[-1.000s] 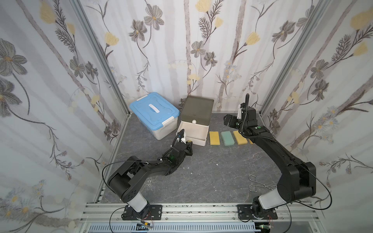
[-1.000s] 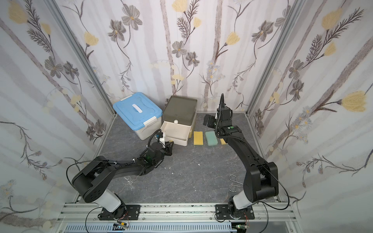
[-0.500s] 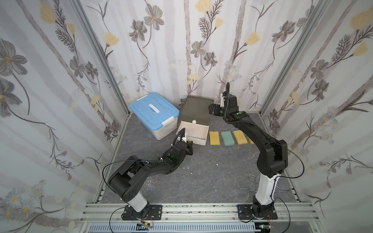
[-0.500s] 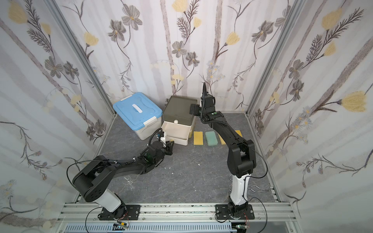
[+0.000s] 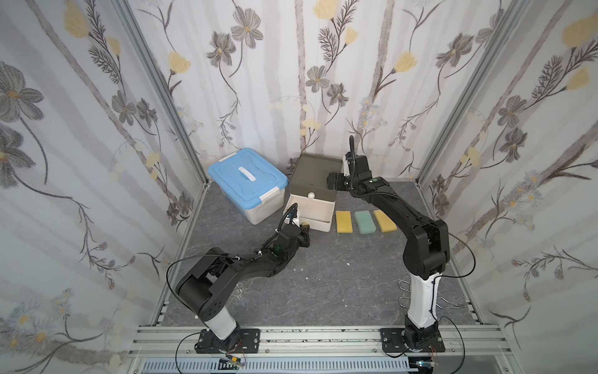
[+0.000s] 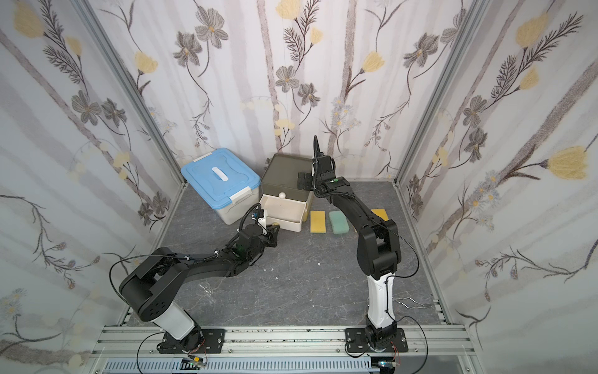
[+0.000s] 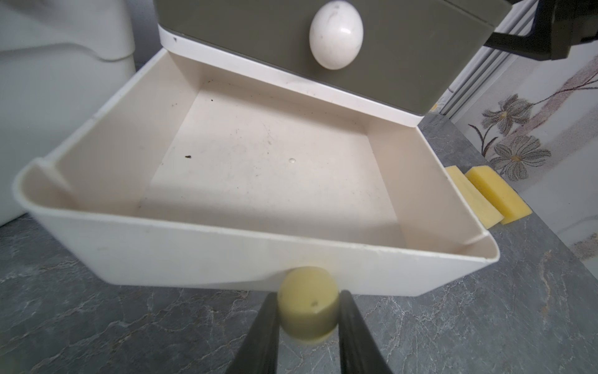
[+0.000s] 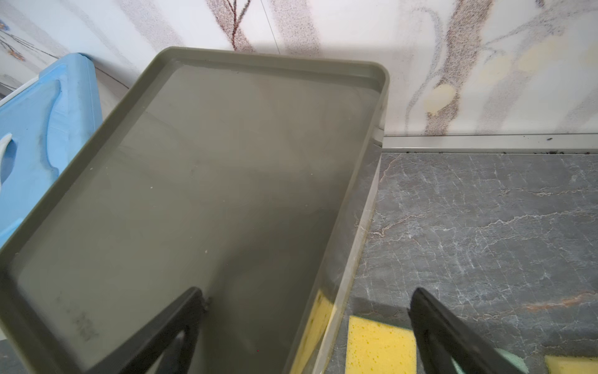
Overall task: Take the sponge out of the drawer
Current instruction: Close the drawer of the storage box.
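The white lower drawer (image 5: 316,212) (image 7: 265,168) of the small cabinet stands pulled out, and its inside is bare. My left gripper (image 5: 303,230) (image 7: 308,296) is shut on its pale yellow knob (image 7: 307,312). A yellow sponge (image 5: 343,221) (image 8: 378,346), a green sponge (image 5: 364,221) and another yellow sponge (image 5: 385,221) lie in a row on the table just right of the drawer. My right gripper (image 5: 335,182) (image 8: 307,291) hovers open over the right edge of the cabinet's olive top (image 8: 226,178), holding nothing.
A blue-lidded white box (image 5: 247,176) stands left of the cabinet. The shut upper drawer has a white knob (image 7: 336,32). A pair of metal tongs (image 5: 407,291) lies by the right arm's base. Patterned walls close in the back and both sides.
My right arm has swung left from above the sponges to above the cabinet top, still open. The left gripper has stayed on the drawer knob.
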`<action>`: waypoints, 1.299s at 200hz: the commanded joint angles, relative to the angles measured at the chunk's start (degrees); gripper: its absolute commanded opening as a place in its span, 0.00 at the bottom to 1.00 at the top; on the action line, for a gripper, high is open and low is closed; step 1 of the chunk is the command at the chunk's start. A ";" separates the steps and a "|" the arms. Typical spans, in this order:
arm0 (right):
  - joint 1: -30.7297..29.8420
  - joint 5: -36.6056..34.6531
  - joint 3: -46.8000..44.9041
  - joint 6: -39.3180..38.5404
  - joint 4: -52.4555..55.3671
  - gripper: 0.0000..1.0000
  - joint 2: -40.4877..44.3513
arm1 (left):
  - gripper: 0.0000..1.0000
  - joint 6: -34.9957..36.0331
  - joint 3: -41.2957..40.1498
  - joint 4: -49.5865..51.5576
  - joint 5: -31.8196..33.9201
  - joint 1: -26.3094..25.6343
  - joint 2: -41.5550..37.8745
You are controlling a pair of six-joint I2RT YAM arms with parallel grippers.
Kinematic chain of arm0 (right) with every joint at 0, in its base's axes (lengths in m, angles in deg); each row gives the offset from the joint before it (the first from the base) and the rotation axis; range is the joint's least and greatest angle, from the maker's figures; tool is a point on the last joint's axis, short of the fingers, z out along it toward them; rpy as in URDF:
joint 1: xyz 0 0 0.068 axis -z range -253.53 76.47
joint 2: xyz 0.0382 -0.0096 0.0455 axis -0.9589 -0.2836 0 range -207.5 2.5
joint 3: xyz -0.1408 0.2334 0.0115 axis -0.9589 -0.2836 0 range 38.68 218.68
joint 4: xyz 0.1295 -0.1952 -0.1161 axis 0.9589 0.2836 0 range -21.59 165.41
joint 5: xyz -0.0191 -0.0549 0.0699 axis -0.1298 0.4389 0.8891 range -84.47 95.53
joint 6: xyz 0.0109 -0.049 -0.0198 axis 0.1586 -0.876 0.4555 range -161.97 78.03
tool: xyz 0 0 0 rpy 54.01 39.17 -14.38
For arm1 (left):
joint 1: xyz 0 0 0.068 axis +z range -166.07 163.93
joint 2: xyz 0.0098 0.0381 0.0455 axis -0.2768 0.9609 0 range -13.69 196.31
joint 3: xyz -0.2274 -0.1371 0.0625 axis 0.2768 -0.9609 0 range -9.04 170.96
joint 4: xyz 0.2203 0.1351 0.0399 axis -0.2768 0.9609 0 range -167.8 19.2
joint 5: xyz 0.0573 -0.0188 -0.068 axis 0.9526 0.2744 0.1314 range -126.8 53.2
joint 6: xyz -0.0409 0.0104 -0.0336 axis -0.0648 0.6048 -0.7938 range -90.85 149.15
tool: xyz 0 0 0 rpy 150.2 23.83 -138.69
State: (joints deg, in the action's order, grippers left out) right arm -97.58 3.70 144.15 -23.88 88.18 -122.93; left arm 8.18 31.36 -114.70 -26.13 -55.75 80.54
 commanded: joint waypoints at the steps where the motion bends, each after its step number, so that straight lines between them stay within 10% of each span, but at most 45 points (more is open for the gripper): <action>1: -0.72 -1.76 -0.55 -2.62 3.99 0.99 0.09 | 0.19 1.19 1.07 -3.22 -0.75 0.20 0.16; 260: -2.01 -1.60 -11.43 -3.76 2.82 0.99 6.78 | 0.19 0.96 22.35 0.25 -9.11 5.91 16.29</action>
State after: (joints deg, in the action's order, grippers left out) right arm -99.35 1.36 133.26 -25.52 83.61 -115.83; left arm 9.62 51.58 -108.45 -32.86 -50.02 95.60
